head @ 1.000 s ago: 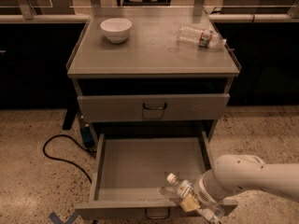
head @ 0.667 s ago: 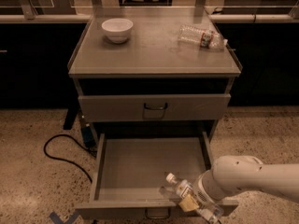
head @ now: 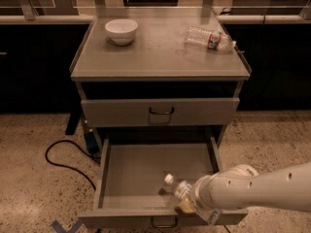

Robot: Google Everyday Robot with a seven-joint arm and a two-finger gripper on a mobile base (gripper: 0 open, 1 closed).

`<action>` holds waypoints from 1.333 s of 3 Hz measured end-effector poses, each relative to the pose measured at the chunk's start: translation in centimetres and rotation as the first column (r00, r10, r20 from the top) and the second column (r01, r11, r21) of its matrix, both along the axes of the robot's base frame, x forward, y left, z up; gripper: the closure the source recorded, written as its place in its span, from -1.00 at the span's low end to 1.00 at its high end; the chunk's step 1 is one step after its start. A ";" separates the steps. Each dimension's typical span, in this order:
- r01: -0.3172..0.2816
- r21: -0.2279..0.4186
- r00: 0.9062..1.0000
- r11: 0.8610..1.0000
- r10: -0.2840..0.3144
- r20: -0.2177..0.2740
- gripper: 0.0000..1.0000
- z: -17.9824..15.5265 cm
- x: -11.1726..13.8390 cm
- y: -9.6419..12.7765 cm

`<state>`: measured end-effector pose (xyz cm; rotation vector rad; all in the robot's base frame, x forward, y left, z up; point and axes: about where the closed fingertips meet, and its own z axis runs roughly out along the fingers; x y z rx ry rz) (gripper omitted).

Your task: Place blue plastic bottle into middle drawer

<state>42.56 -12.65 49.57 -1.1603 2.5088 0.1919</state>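
Where the claw (head: pixel 193 206) sits: over the front right corner of the open middle drawer (head: pixel 141 171), at the end of one white arm entering from the right.
Grip of the claw: closed around the blue plastic bottle (head: pixel 181 190).
Pose of the blue plastic bottle: one, tilted, white cap up and to the left, inside the drawer's outline near its front wall.
Drawers with handles: two; upper drawer (head: pixel 116 111) closed, middle drawer pulled out.
On the desk (head: pixel 155 57): one white bowl (head: pixel 121 30) back left; one clear ribbed bottle (head: pixel 209 38) with a red label, lying back right.
On the floor (head: pixel 272 144): one dark cable (head: pixel 63 160), left of the cabinet.

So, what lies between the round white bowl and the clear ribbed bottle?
Bare grey cabinet top, camera view; gripper holds the blue plastic bottle over the middle drawer.
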 end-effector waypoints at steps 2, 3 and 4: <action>-0.038 0.074 0.985 0.997 0.025 0.168 1.00 2.5 6.7 4.5; -0.037 0.082 0.985 0.996 0.023 0.172 1.00 0.6 8.9 4.7; -0.043 0.075 0.986 0.996 0.031 0.164 1.00 -3.7 12.6 5.7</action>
